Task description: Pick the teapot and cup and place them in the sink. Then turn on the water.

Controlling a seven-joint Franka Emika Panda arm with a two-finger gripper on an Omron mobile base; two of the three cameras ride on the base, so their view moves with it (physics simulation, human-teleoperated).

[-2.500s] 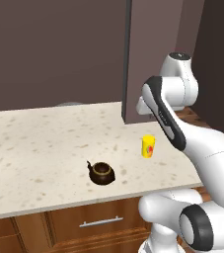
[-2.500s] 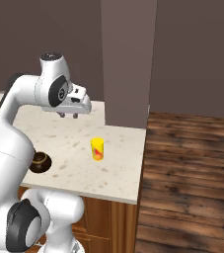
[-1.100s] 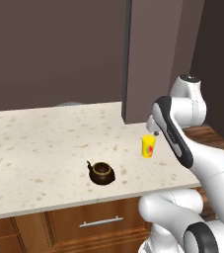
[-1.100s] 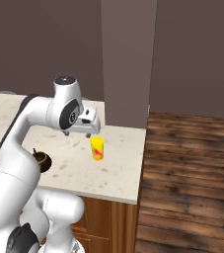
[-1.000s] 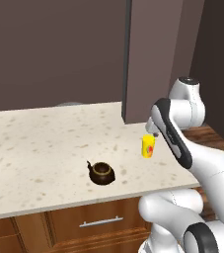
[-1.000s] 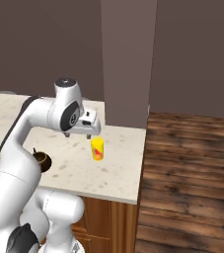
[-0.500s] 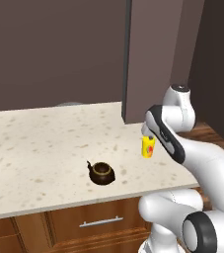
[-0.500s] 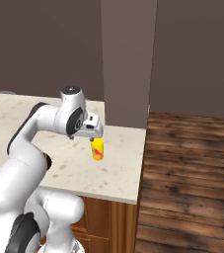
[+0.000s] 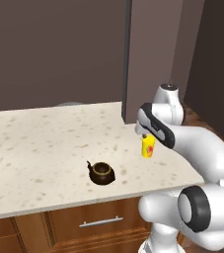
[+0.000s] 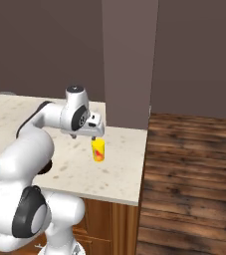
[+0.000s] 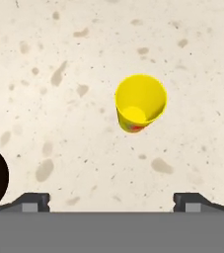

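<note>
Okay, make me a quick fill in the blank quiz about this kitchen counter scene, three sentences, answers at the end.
1. The cup on the counter is colored ____.
2. The claw hangs above the cup with its jaws ____.
3. The dark-brown teapot sits on the counter, ____ from the cup.

Answers: yellow; open; apart

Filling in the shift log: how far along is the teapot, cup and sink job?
Nothing looks done yet: the teapot and the cup both stand on the counter. In hand: the open gripper hovers above the cup, holding nothing. Left: grasp the cup, carry it and the teapot to the sink, then turn on the water.
</note>
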